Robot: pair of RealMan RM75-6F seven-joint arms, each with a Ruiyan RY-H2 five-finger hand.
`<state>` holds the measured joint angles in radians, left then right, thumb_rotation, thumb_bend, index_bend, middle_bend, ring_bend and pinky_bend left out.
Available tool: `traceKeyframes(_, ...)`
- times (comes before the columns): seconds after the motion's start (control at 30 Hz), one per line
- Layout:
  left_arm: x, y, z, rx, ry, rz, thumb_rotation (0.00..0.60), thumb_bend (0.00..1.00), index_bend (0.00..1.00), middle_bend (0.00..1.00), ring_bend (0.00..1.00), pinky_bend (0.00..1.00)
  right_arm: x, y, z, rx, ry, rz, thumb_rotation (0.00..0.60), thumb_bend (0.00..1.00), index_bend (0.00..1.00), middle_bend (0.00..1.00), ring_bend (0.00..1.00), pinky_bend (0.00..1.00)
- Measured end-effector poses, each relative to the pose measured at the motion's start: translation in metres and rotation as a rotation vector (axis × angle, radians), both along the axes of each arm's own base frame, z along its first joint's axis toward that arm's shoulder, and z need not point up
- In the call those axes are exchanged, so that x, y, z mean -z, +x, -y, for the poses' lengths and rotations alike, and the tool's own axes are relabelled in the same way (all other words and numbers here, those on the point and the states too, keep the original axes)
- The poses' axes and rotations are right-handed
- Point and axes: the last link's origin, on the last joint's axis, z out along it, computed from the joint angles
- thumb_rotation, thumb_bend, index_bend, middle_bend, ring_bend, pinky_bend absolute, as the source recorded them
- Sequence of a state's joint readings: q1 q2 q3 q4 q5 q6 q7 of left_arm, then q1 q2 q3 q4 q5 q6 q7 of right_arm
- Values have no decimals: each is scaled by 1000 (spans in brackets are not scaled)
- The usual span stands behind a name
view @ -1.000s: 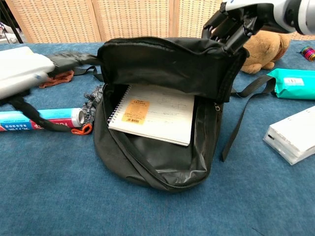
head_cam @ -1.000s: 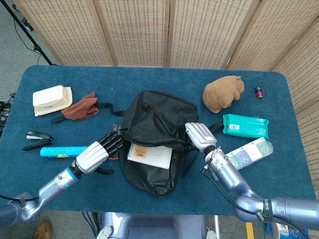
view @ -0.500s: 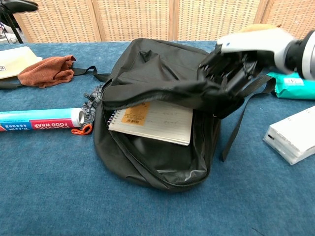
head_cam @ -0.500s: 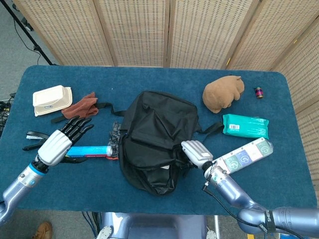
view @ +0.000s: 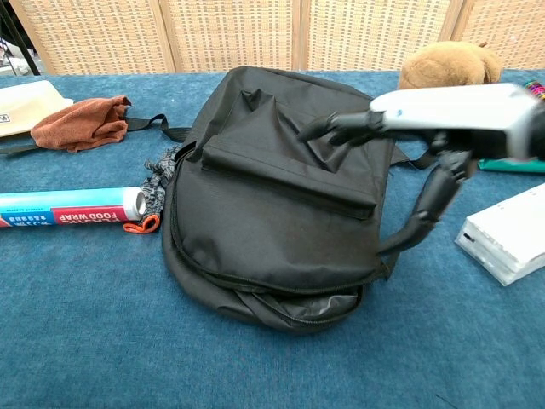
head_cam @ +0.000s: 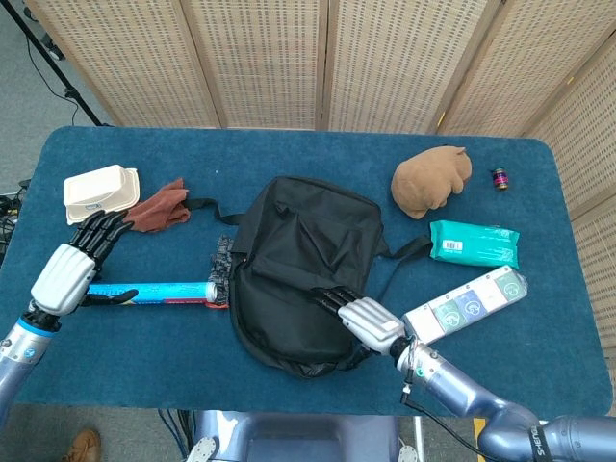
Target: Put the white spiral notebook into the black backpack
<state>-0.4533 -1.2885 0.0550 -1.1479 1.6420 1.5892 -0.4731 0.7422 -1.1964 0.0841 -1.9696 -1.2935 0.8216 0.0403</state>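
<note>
Since our right hand (head_cam: 371, 322) dropped the soft flap, hiding the notebook, both hands, left hand (head_cam: 72, 265) too, spread empty; the limp black backpack (head_cam: 303, 269) lifts best by its rim.

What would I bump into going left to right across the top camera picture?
White box → brown cloth → black backpack → brown plush toy → green wipes pack

The backpack (head_cam: 303, 269) is plain black on a deep blue surface (head_cam: 539, 192). A rust-brown cloth (head_cam: 159, 207), a tan plush toy (head_cam: 431, 179) and a teal packet (head_cam: 474, 243) lie around it. The hands (head_cam: 366, 322) are silver-white with black fingers (head_cam: 101, 231).
</note>
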Motion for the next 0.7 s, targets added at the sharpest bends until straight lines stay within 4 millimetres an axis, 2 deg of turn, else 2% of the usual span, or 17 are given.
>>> traceKeyframes(0.17, -16, -12, 23, -41, 57, 70, 507, 0, 0, 0, 0, 50, -23, -30, 5, -52, -183, -36, 600, 0, 0, 0, 0, 0)
traceKeyframes(0.47, -32, -26, 59, -269, 128, 119, 495, 0, 0, 0, 0, 0, -61, -114, 14, -74, -516, -139, 600, 0, 0, 0, 0, 0)
traceKeyframes(0.6, -40, -31, 83, -403, 157, 121, 502, 0, 0, 0, 0, 0, -76, -152, 8, -36, -654, -178, 600, 0, 0, 0, 0, 0)
traceKeyframes(0.7, -47, -37, 98, -479, 185, 101, 506, 0, 0, 0, 0, 0, -83, -171, -2, 19, -710, -162, 600, 0, 0, 0, 0, 0)
